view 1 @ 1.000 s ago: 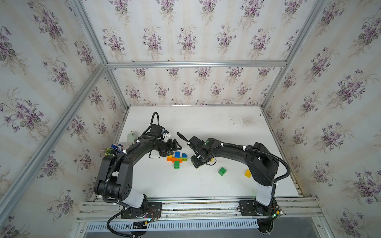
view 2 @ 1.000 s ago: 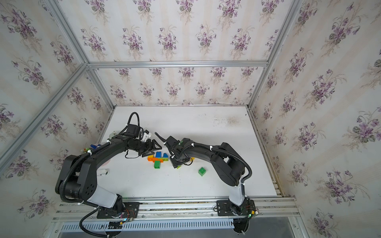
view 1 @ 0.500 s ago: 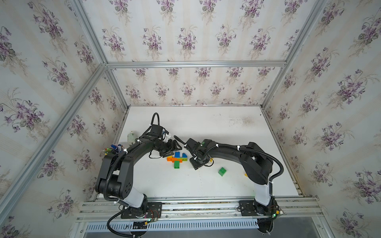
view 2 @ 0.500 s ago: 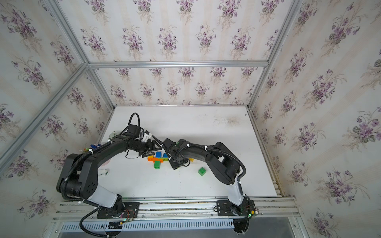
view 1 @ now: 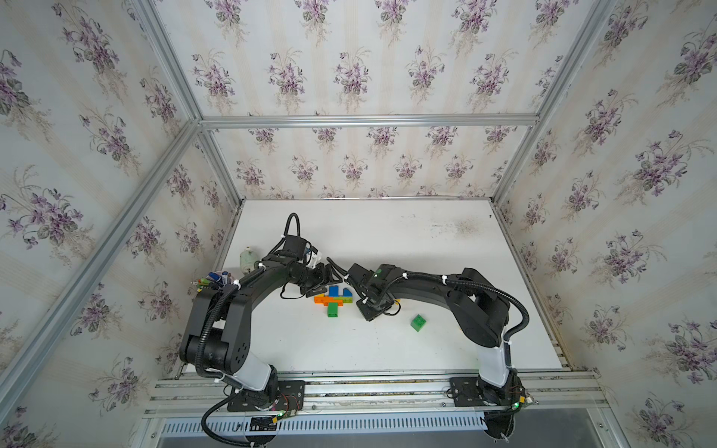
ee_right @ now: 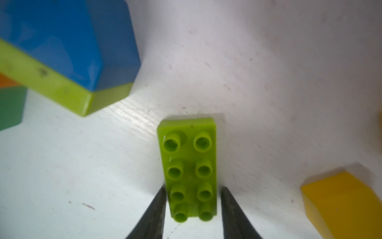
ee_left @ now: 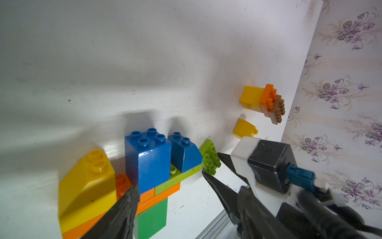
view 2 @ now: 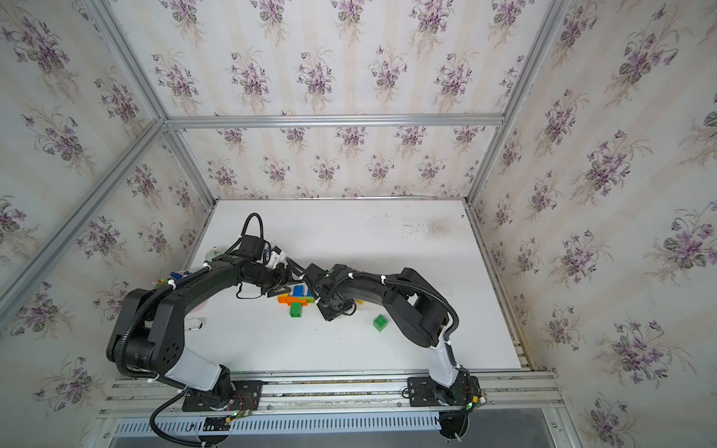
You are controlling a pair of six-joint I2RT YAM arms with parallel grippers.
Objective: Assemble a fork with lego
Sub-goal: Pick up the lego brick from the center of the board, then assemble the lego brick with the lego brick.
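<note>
The part-built lego fork (view 1: pixel 333 299) (view 2: pixel 297 301) lies mid-table: a yellow slope, two blue bricks, lime and orange plates and a green stem (ee_left: pixel 152 217). A loose lime plate (ee_right: pixel 189 165) (ee_left: pixel 209 157) lies flat, studs up, just right of it. My right gripper (ee_right: pixel 193 188) straddles that plate's near end. One fingertip touches its edge and a thin gap shows at the other. My left gripper (ee_left: pixel 188 188) stands open above the build's far left side. One of its fingers (ee_left: pixel 126 209) overlaps the blue and orange bricks in the wrist view but touches none. In both top views the wrists hide the loose plate.
A dark green brick (view 1: pixel 418 322) (view 2: pixel 380 322) sits alone right of my right gripper. A yellow brick (ee_left: pixel 245 128) (ee_right: pixel 343 200) and a yellow, orange and brown cluster (ee_left: pixel 262 101) lie further right. Marker pens (view 1: pixel 211 280) and a small bottle (view 1: pixel 247 258) stand by the left wall.
My right arm has reached left toward the build and its jaws have narrowed around the lime plate. The left arm has stayed put.
</note>
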